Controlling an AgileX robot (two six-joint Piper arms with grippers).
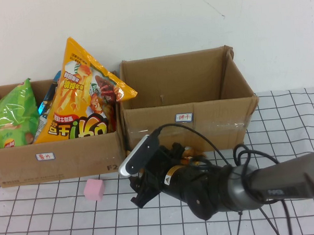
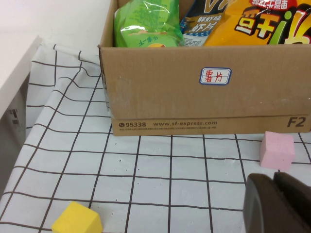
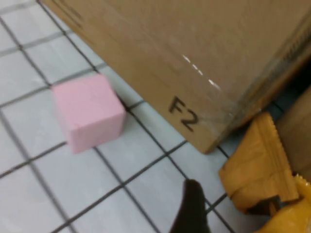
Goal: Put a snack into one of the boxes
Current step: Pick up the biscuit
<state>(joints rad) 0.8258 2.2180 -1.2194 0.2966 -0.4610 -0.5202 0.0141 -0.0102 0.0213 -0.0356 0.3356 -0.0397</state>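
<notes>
An orange snack bag (image 3: 257, 174) lies on the checked cloth by the front corner of the left box (image 1: 54, 158); in the high view (image 1: 187, 155) it peeks out behind my right arm. My right gripper (image 3: 228, 206) is low over the cloth, open, one dark finger (image 3: 192, 208) apart from the bag and the other against the bag's edge. It shows in the high view (image 1: 142, 193) in front of the gap between the boxes. The right box (image 1: 188, 113) looks empty. My left gripper (image 2: 278, 204) is shut and empty, high above the cloth.
The left box holds a green bag (image 1: 13, 116), a large orange bag (image 1: 85, 94) and a blue bag between them. The pink cube (image 1: 94, 189) sits in front of the left box. A yellow cube (image 2: 77, 221) lies near the table's left edge.
</notes>
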